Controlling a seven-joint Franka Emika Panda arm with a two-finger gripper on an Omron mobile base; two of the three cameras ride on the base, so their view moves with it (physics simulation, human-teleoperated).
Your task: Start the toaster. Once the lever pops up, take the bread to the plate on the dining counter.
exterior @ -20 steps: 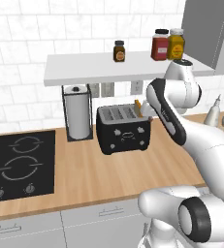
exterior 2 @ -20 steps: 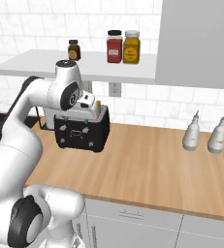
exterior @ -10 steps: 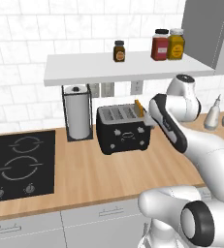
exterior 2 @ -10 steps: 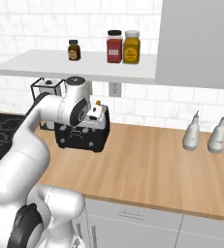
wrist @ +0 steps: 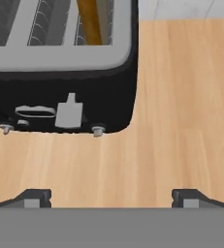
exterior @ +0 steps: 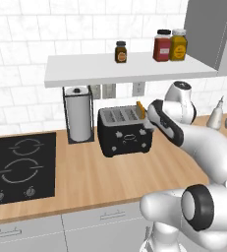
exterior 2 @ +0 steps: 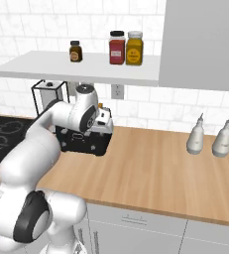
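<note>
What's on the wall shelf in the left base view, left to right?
Small dark brown jar → red jar → yellow jar. The red and yellow jars stand right beside each other near the shelf's right end.

arm (exterior: 203, 147): glossy white rounded shells | joints: dark grey-black discs | finger tips (wrist: 33, 197): small, dark

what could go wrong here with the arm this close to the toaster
1. The open pincer hangs over bare counter in front of the toaster, off the lever; closing or pushing down here would probably miss it.
2. The bread sticks up from the slot nearest the arm; a sweep of the forearm could knock it.
3. The toaster stands loose on the counter; a sideways shove at the lever might slide it towards the paper towel holder.
</note>
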